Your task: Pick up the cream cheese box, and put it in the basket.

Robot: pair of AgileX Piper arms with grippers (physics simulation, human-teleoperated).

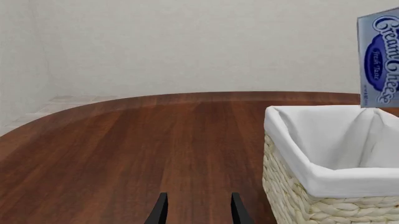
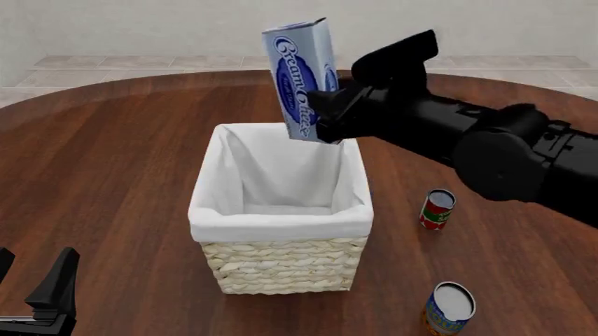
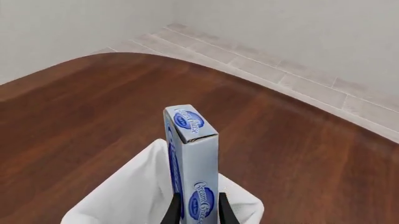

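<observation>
The cream cheese box [image 2: 301, 78], white and pale blue with a dark blue oval logo, is held upright above the far rim of the basket [image 2: 280, 269]. My right gripper [image 2: 325, 119] is shut on the box's lower part. The right wrist view shows the box [image 3: 193, 158] between the fingers, over the basket's white liner [image 3: 131, 200]. The left wrist view shows the box [image 1: 379, 56] above the basket [image 1: 324, 205]. My left gripper [image 1: 196, 210] is open and empty, low at the table's near left [image 2: 38, 294].
A red-green can [image 2: 436, 209] stands right of the basket. A blue-yellow can [image 2: 449, 309] stands nearer, at the front right. The brown wooden table [image 2: 112, 175] has a rounded far edge, with pale floor tiles and a wall behind.
</observation>
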